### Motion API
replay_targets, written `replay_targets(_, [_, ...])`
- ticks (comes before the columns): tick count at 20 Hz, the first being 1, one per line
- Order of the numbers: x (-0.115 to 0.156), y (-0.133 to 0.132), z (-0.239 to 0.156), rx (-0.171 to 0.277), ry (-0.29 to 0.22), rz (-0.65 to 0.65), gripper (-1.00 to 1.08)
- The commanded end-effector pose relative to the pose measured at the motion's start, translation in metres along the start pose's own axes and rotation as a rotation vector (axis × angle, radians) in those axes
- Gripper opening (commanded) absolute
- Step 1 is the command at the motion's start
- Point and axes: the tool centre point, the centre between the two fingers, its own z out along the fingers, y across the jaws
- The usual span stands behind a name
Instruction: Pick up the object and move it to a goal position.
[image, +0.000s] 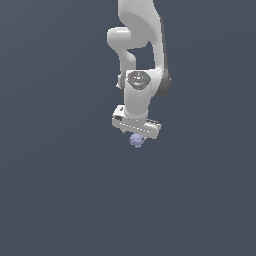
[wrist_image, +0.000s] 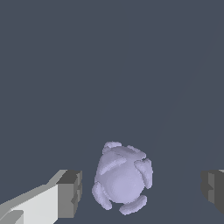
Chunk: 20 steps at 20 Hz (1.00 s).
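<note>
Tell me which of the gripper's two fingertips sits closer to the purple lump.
The fingertip with the white finger body showing: it sits almost against the purple lump. The other fingertip stands well apart at the frame edge.

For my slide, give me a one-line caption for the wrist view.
Open jaws of the gripper straddle the lumpy lavender object, gaps showing on both sides, above a plain dark floor.

The table is a plain, flat, dark slate-blue surface filling both views. A small, lumpy, pale lavender object appears to lie on it, directly beneath the hand, between its fingers.
</note>
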Motion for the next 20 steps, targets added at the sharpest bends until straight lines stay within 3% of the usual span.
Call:
replay_targets(1, [-0.008, -0.002, 0.006, 0.003, 0.003, 0.063, 1.0])
replay_targets(11, [-0.029, -0.007, 0.023, 0.01, 0.011, 0.242, 1.0])
replay_targets(20, [-0.036, -0.008, 0.028, 0.012, 0.013, 0.294, 1.0])
